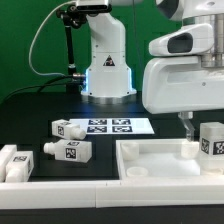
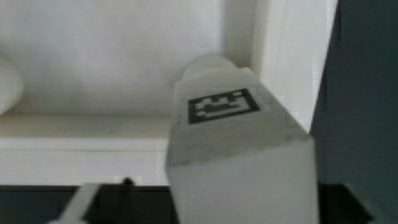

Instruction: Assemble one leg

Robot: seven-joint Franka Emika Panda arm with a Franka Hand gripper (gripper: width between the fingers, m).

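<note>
Ext view, L to R. Far left edge: white L-shaped border piece (image 1: pixel 18 163) on the black table (image 1: pixel 30 115), near front. Just right of it a loose leg (image 1: pixel 66 152) lying on its side, tag facing the cam, narrower tip twd the ext view's left. Behind it a 2nd loose leg (image 1: pixel 67 128), also on its side, apart from the first. Next right: the marker board (image 1: pixel 108 127), flat, w/ several tags, in front of the robot base (image 1: pixel 105 62). Cable hangs down left of the base.

Centre to right: big white tray-shaped part (image 1: pixel 150 168) w/ raised rim, at front. The arm's white wrist housing (image 1: pixel 185 82) fills the upper right, above the tray's back right area. The gripper (image 1: pixel 187 127) pokes down below the housing; only a thin light grey finger shows, jaw state can't tell from here. At far right the held-area leg (image 1: pixel 212 139) stands upright at the tray's front right corner, tag facing cam, just beside the finger; contact not clear.

Wrist view: that leg (image 2: pixel 231 135) fills the middle, tag on its face, white tray wall (image 2: pixel 107 75) behind it, dark table strip along one side. Fingers not clearly seen in this view, but the gripper is open, not grasping the leg; whether it's closing or has released: can't tell.
</note>
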